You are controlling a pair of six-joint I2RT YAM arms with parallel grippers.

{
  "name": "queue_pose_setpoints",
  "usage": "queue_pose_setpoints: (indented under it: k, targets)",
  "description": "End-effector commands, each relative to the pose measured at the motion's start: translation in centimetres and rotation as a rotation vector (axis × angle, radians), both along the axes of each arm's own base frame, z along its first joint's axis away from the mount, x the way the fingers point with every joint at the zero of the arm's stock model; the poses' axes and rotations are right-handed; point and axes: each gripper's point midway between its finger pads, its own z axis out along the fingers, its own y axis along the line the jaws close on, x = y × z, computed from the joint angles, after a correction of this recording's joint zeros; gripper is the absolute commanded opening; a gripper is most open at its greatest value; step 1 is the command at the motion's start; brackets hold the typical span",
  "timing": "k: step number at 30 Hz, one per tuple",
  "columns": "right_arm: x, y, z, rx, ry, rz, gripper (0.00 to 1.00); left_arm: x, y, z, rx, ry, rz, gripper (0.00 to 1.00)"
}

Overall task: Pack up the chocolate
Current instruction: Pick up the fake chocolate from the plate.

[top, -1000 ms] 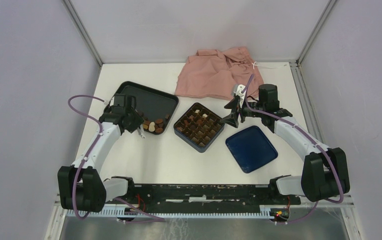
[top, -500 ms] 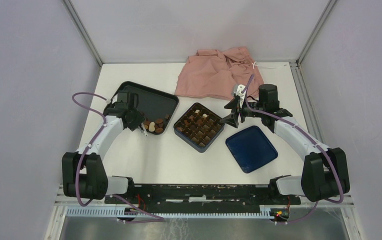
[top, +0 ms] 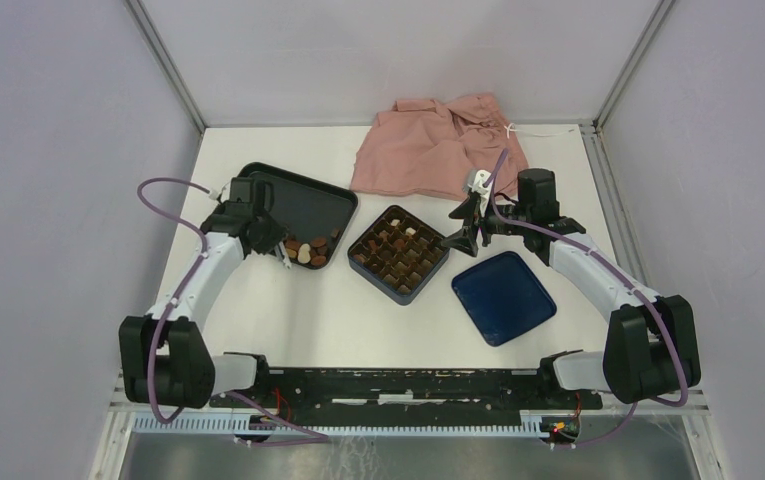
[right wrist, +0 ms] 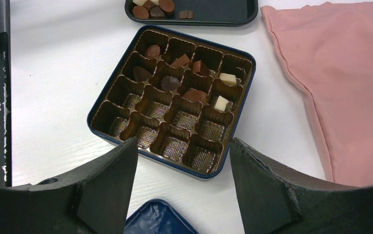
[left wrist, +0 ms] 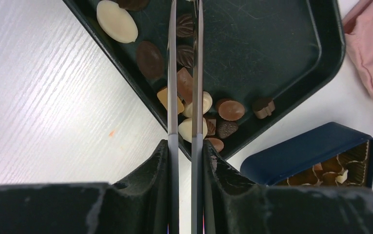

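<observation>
Jaws on the left arm stand nearly together, a narrow slit between two long thin blades, reaching down into the black tray (left wrist: 272,39) that lies toward the left edge of the tabletop (top: 358,330). Loose chocolate (left wrist: 184,85) shows through the slit and on both sides of it, heaped at the tray's near corner: a tan piece, cream ovals, dark rounds. The blade tips run out of the wrist view, so I cannot tell whether they have closed on a piece or only hang over the heap

Jaws on the right arm are spread wide and hold nothing, poised above the dark blue box (right wrist: 174,144) at the middle of the tabletop. The packed pieces (right wrist: 194,95) fill only some of its far cells; the near rows are bare. The box lid (top: 503,297) lies apart toward the near right, and a pink cloth (top: 438,145) is bunched at the far edge

The step in hand looks like picking one piece from the tray. The next move likely calls for a firm pinch on a single piece, a clean lift clear of its neighbours, then a carry to a bare cell in the box
</observation>
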Motion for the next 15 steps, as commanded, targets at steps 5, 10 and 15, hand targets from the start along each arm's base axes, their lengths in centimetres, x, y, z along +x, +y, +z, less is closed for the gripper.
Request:
queue_pose_setpoints:
  k: [5,10,15]
  targets:
    - [0.6,0.5,2.7,0.023,-0.091,0.030,0.75,-0.6,-0.9,6.2,0.046,-0.184,-0.216,0.02]
    - [0.6,0.5,2.7,0.021,-0.093,0.028,0.74,-2.8,-5.9,8.5,-0.103,-0.346,-0.519,0.02]
    - [0.7,0.4,2.6,0.017,-0.095,0.024,0.75,-5.4,-9.3,10.6,-0.232,-0.478,-0.709,0.02]
